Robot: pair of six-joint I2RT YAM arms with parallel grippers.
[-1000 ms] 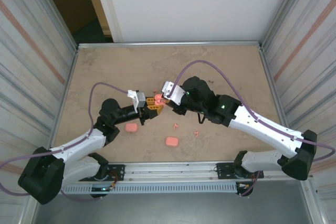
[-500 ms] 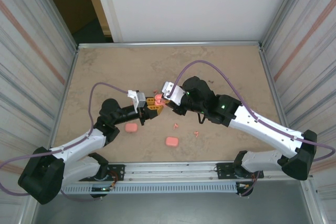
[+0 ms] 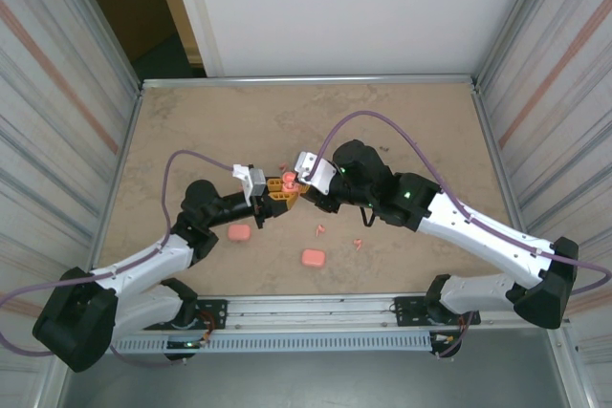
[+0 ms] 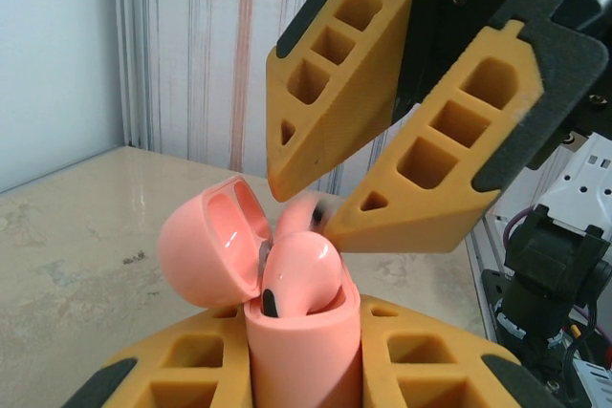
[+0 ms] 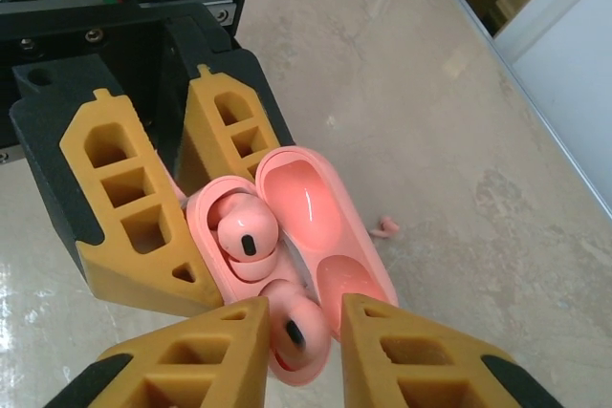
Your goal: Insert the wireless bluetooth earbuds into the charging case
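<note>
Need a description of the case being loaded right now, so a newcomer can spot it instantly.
On the beige marbled table, look dead centre. The salmon-pink rounded plastic charging case stands clamped between the jaws of the left gripper. Unlike the two closed pink cases lying flat closer to the near edge, its lid is open.

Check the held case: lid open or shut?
Open: the case lid is swung back, one earbud seated inside.

Beige marbled tabletop [image 3: 210,121], corrugated walls [image 3: 57,93]

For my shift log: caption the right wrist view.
Left gripper holds the open charging case, one earbud seated; right gripper flanks the second earbud.
</note>
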